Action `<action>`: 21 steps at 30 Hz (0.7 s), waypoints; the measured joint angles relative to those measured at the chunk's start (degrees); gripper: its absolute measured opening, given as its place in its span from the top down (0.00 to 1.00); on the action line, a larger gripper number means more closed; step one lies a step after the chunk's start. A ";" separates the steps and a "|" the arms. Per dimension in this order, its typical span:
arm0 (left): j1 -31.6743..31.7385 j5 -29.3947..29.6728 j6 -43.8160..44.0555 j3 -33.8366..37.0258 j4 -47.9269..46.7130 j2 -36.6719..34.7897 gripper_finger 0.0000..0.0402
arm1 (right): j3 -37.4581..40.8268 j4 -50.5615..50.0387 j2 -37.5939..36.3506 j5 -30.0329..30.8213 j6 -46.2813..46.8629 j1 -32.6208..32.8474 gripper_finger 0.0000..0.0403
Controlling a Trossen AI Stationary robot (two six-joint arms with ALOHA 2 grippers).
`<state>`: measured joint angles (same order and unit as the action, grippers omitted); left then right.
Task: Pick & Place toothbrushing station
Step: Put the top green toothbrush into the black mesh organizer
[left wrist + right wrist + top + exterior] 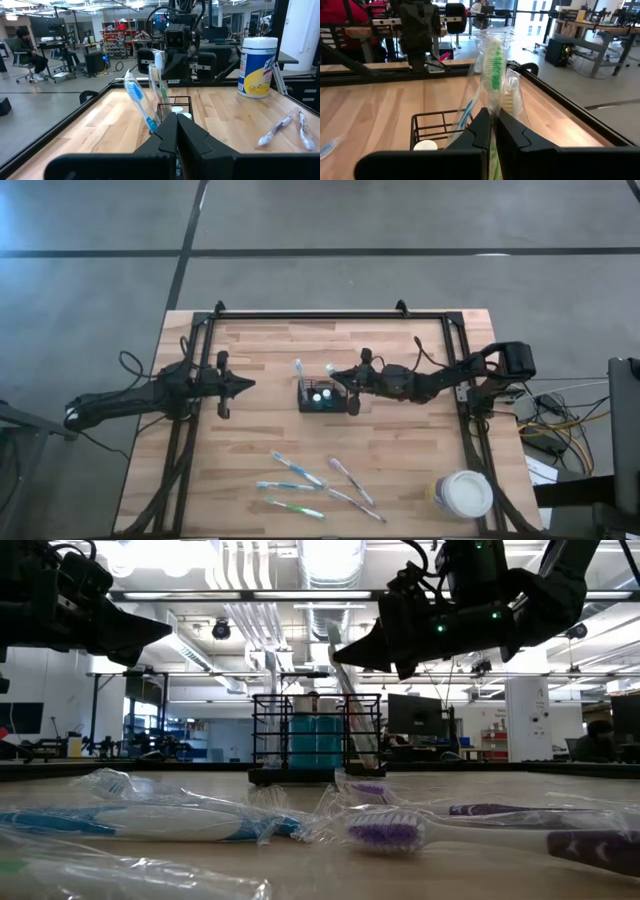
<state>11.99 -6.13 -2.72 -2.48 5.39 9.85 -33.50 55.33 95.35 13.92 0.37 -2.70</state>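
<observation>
The black wire-mesh caddy (pixel 303 404) stands mid-table with two white-capped tubes (pixel 320 394) inside. A wrapped blue toothbrush (pixel 137 97) and a wrapped pale-bristled one (pixel 508 100) lean upright in it. My right gripper (pixel 333 373) is at the caddy's far right corner, shut on a wrapped green toothbrush (pixel 493 60) that stands in the caddy. My left gripper (pixel 250 385) is shut and empty, left of the caddy and pointing at it. Several wrapped toothbrushes (pixel 298 472) lie flat near the table's near edge. My right gripper pinches the green toothbrush's wrapped handle (pixel 492 112) between its two fingers, just below the bristle head. The fingers come level from the table's right side and lie across the brush. The brush stands nearly upright, leaning a little (pixel 350 700), its lower end down inside the caddy.
A large container with a white lid (pixel 463 493) stands at the near right corner. The loose wrapped toothbrushes fill the near middle, blue ones (pixel 190 820) on the left and purple ones (pixel 480 835) on the right. A black rail (pixel 330 314) frames the table.
</observation>
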 joint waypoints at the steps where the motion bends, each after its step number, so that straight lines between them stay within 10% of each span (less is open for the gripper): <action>1: 0.00 0.00 0.00 0.00 -0.02 0.00 0.98 | 0.00 -0.02 0.02 0.06 -0.39 0.28 0.98; 21: 0.00 0.00 0.36 0.00 0.09 -0.01 0.98 | 2.54 -0.71 0.02 3.21 -3.85 2.83 0.98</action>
<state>11.99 -6.13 -2.36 -2.48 5.48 9.84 -30.96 54.63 95.37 17.12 -3.48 0.13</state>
